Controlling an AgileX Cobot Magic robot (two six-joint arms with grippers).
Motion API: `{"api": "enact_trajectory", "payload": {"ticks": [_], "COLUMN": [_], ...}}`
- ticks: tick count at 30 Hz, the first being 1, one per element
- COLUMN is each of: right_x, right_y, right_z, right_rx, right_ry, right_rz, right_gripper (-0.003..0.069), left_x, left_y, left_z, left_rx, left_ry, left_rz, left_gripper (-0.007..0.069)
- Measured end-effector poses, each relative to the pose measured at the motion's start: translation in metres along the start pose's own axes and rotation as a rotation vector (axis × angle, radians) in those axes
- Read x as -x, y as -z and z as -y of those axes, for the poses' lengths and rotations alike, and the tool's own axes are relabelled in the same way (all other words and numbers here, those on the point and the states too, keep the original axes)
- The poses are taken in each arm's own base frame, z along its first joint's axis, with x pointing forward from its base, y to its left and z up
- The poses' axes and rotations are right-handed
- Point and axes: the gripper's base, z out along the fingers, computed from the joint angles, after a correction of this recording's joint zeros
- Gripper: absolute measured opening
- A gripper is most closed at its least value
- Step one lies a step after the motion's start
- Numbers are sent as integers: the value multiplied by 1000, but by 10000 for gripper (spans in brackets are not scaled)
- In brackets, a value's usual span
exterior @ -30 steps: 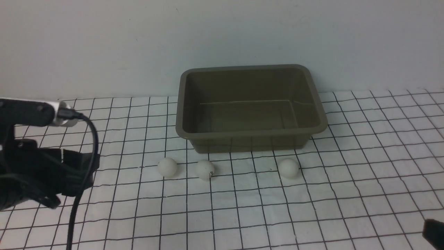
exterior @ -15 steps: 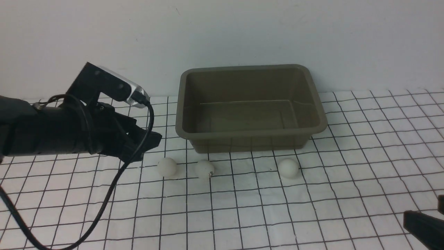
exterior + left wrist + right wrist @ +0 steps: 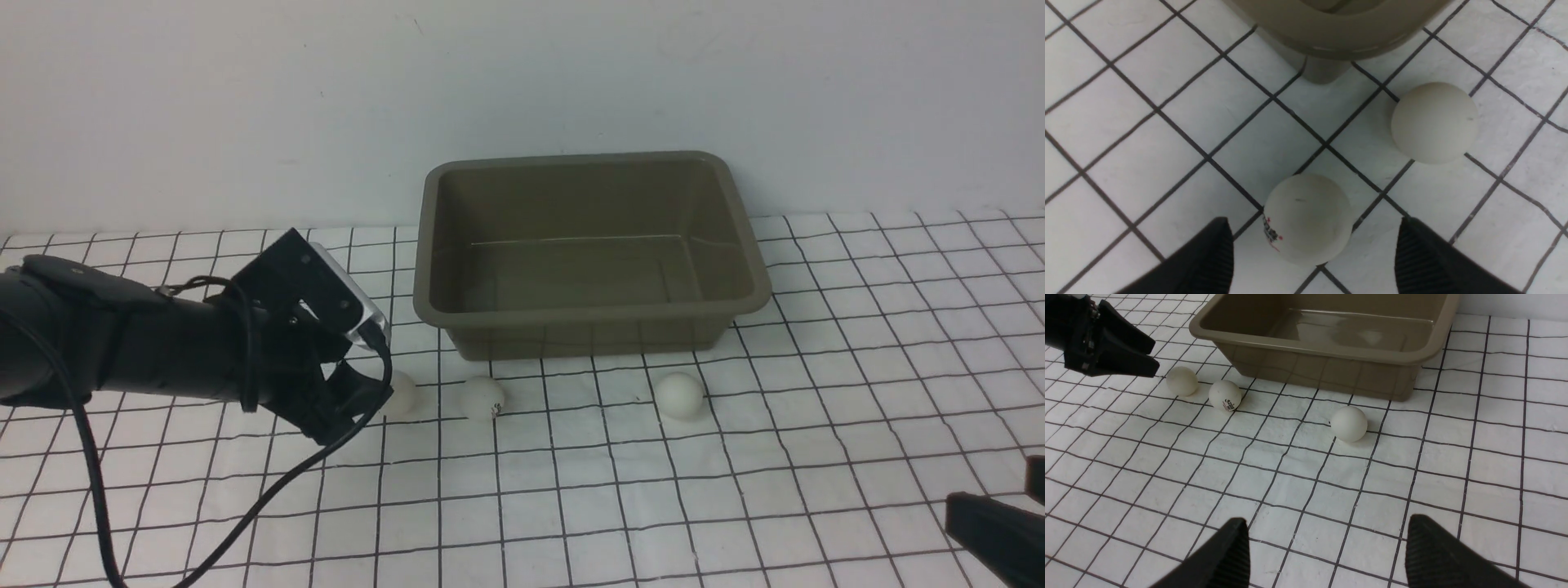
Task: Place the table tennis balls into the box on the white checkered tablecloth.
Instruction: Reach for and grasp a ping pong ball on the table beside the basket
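Observation:
Three white table tennis balls lie in a row on the white checkered tablecloth (image 3: pixel 571 506), just in front of the olive-green box (image 3: pixel 588 253), which holds nothing. My left gripper (image 3: pixel 363 404) is low over the cloth at the left ball (image 3: pixel 402 392) and partly covers it. In the left wrist view this ball (image 3: pixel 1306 218), with a small printed mark, sits between the open fingertips (image 3: pixel 1220 245) with gaps on both sides. The middle ball (image 3: pixel 482 398) and the right ball (image 3: pixel 679 395) lie free. My right gripper (image 3: pixel 1326 518) is open above bare cloth at the front right.
A pale wall stands right behind the box. The left arm's black cable (image 3: pixel 245 523) hangs down to the cloth at the front left. The box's front left corner (image 3: pixel 1323 69) is close beyond the left gripper.
My left arm has swung in from the left edge, moving right and down until its fingers flank the left ball. The right gripper has edged further into view at the bottom right.

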Motion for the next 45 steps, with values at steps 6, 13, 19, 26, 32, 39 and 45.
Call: {"api": "enact_trajectory", "payload": {"ticks": [6, 13, 19, 26, 32, 39, 45], "right_x": [0, 0, 0, 0, 0, 0, 0], "right_y": [0, 0, 0, 0, 0, 0, 0], "right_z": [0, 0, 0, 0, 0, 0, 0], "right_rx": [2, 2, 2, 3, 3, 4, 2], "right_ry": [0, 0, 0, -1, -1, 0, -2], "right_rz": [-3, -3, -3, -3, -3, -2, 5], "right_gripper": [462, 462, 462, 462, 462, 462, 462], "left_x": [-1, -2, -15, -19, -15, -12, -8], "left_y": [-2, -9, -31, -39, -41, -41, -37], "left_z": [2, -1, -6, -10, -14, -16, -15], "left_rx": [-30, -38, -74, -53, -12, 5, 12], "left_ry": [8, -35, -51, -57, -31, -56, -85], "left_rz": [-10, -21, -68, -53, 3, 37, 47], "left_gripper": [521, 521, 521, 508, 362, 335, 335]}}
